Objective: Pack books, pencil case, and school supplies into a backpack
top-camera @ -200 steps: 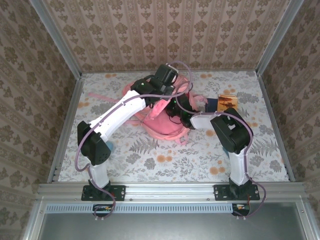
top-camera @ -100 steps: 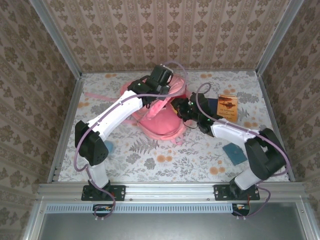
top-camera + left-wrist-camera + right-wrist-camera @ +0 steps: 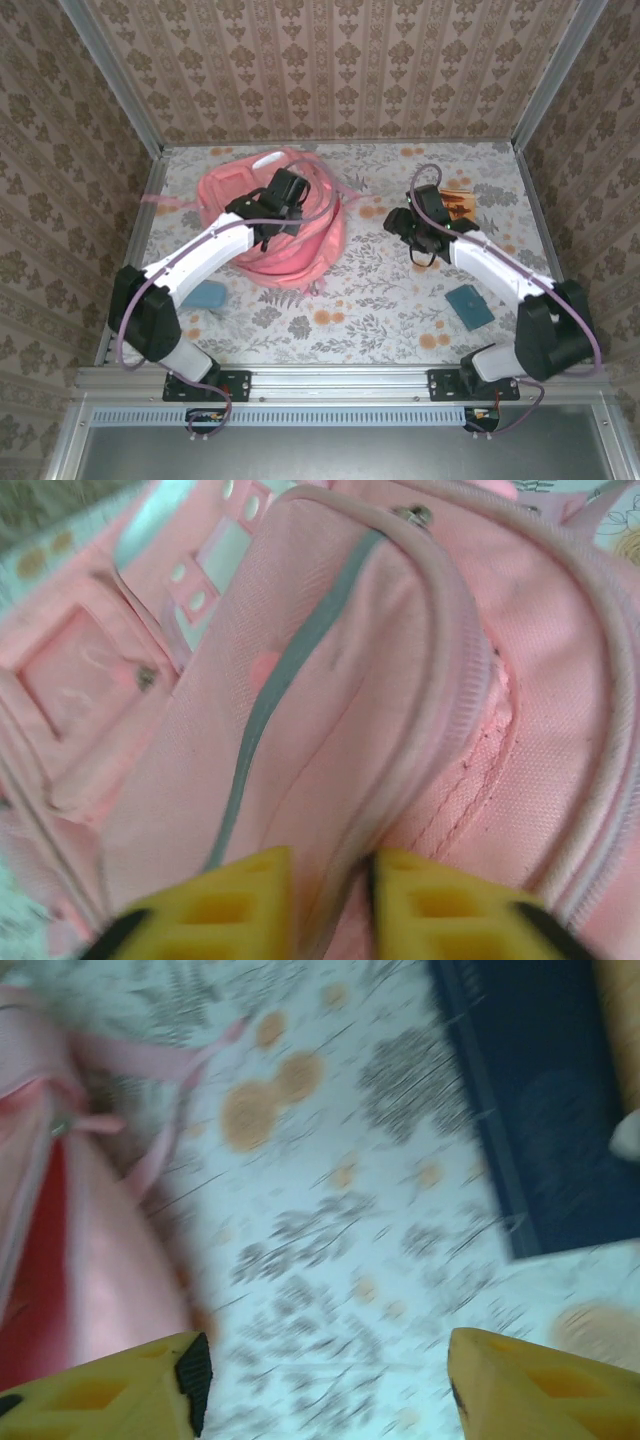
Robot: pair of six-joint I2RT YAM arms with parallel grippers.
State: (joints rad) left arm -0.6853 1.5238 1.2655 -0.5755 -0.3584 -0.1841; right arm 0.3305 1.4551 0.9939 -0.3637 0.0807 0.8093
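A: Top view: the backpack (image 3: 320, 230) lies at the far left of the table (image 3: 380, 300), with the left gripper (image 3: 282, 204) right on it. The right gripper (image 3: 408, 224) is just beside the brown booklet (image 3: 460, 200). The teal square (image 3: 468, 305) and the blue item (image 3: 208, 295) lie loose on the table, not yet in.
B: Left wrist view?
A: The jaws stand slightly apart and the backpack's zip rim runs between them. It's unclear whether they pinch it. If fabric catches on the gripper, a lift would likely drag the backpack or fold its mouth shut.
B: Right wrist view?
A: The jaws are wide and empty over bare table. The navy book (image 3: 540, 1110) is at upper right, the backpack at left. The book looks thin and flat, so the fingertips may shove it away or scrape the table.
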